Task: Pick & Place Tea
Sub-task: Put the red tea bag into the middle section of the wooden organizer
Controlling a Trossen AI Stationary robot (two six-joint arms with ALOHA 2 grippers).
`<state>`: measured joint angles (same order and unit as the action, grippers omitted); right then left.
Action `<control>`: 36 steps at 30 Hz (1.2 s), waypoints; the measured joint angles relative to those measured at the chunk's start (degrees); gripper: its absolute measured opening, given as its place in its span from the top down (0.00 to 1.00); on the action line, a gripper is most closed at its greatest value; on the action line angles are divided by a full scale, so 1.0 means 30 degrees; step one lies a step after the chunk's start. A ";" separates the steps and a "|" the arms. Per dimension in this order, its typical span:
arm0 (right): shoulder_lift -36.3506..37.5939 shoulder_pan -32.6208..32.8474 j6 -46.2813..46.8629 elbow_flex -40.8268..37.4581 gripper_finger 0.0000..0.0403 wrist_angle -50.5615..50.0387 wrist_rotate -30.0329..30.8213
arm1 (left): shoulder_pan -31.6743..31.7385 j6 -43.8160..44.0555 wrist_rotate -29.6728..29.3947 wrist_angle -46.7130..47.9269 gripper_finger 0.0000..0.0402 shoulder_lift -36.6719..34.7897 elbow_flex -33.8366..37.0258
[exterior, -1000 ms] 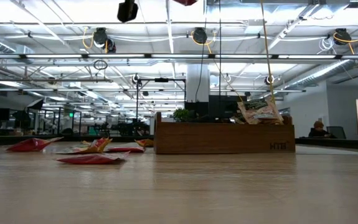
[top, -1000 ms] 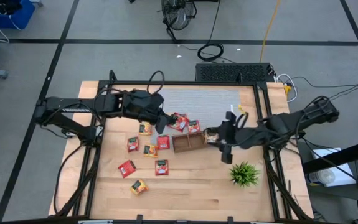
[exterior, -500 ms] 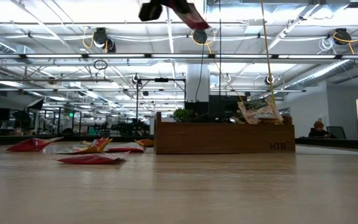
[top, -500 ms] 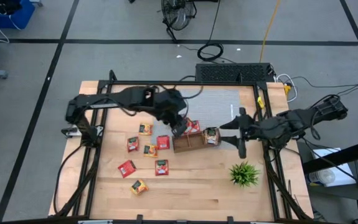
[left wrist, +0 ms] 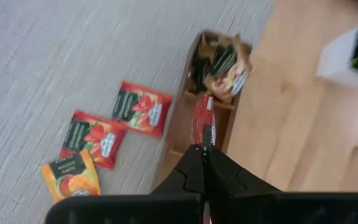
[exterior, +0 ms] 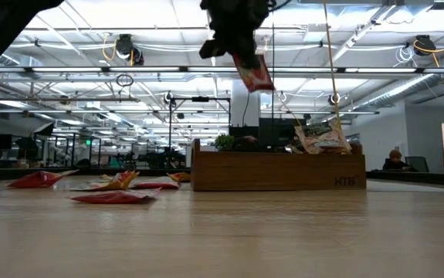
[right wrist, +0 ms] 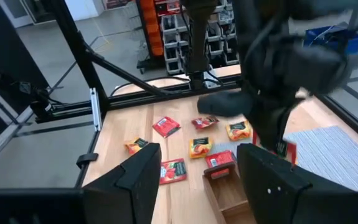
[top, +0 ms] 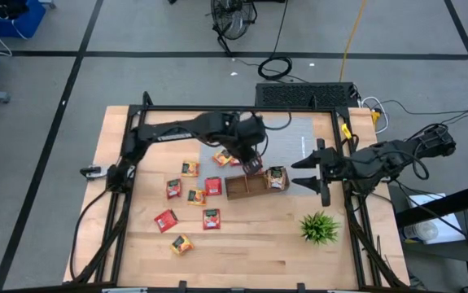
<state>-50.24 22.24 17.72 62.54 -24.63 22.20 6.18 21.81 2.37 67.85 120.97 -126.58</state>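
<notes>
Overhead, table-level, two wrist cameras; shared tray (top: 246, 186)

From my remote station, the place looked like an open industrial lab or office floor. I saw a grey concrete floor (top: 46, 98) marked with dark tape lines, loose cables (top: 276, 67) trailing behind the wooden table (top: 250, 244), exposed ceiling pipes (exterior: 129, 71) and strip lights overhead, and racks of parts bins (right wrist: 179, 37) beyond the bench.

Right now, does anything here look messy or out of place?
Yes: tea sachets lie scattered flat over the table instead of in the tray. One pale sachet sticks up askew from the tray's end compartment.
</notes>
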 joint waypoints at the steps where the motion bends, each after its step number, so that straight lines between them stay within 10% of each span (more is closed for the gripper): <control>1: -0.0007 0.0000 -0.0063 0.0000 0.51 0.0002 0.0007 | -0.0065 -0.0063 -0.0168 0.0072 1.00 0.0199 0.0004; 36: -0.0007 0.0000 -0.0286 0.0000 0.51 0.0039 0.0058 | -0.1751 -0.1374 -0.2968 -0.1045 1.00 0.3374 0.0051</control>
<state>-50.26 22.24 16.86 62.54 -24.51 22.37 0.93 17.69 -6.53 64.71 131.09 -126.43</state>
